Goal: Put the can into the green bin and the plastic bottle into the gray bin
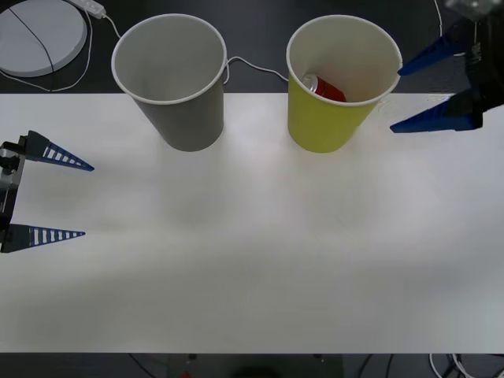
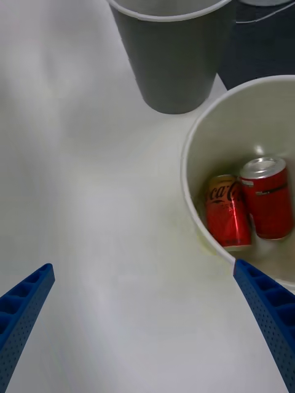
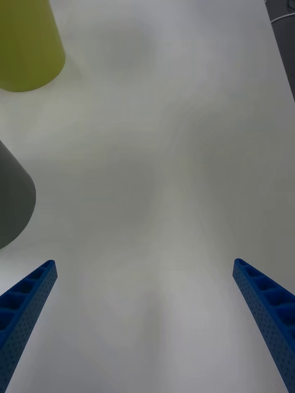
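The green bin (image 1: pixel 319 126) stands at the table's far edge, right of centre, and the gray bin (image 1: pixel 185 118) stands to its left. The red can (image 1: pixel 324 87) lies inside the green bin. In the right wrist view the can (image 2: pixel 268 199), with its silver top, lies on the floor of the green bin (image 2: pixel 209 132) beside a second red can (image 2: pixel 226 212). My right gripper (image 1: pixel 395 100) hovers open just right of the green bin's rim, holding nothing. At the table's left edge my left gripper (image 1: pixel 88 201) is open and holds nothing. The plastic bottle is out of view.
The white table (image 1: pixel 252 260) stretches wide in front of both cups. A white round object (image 1: pixel 39 35) and a thin white cable (image 1: pixel 256 66) lie on the dark surface behind the table. The left wrist view shows the green bin (image 3: pixel 27 49) and the gray bin (image 3: pixel 12 202) off to one side.
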Motion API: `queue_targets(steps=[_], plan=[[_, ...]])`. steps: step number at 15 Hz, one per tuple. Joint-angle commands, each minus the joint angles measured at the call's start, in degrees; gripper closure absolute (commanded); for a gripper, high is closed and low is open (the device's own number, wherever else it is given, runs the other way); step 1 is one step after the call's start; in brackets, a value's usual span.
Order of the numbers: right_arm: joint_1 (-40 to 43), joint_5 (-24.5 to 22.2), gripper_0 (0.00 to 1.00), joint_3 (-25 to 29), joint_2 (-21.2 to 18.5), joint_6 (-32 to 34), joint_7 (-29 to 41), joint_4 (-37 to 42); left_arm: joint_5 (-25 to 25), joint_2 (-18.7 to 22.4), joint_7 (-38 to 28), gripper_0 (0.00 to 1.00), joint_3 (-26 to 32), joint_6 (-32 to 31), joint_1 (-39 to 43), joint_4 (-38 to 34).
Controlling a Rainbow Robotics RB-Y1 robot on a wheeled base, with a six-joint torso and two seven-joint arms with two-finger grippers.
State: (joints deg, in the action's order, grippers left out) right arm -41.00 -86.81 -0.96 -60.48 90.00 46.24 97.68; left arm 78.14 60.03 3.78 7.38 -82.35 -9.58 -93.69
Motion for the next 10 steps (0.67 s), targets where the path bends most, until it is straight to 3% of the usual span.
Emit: queue_targets(steps=[1, 10], plan=[[6.20, 4.11, 0.00, 3.59, -0.17, 0.00, -8.36, 0.05, 0.00, 0.00, 0.00, 0.00, 0.00, 0.00, 0.00, 0.00], [24.57, 9.47, 0.00, 11.33, 0.01, 0.00, -28.31, 2.69, 0.00, 0.00, 0.00, 0.00, 0.00, 0.00, 0.00, 0.00]])
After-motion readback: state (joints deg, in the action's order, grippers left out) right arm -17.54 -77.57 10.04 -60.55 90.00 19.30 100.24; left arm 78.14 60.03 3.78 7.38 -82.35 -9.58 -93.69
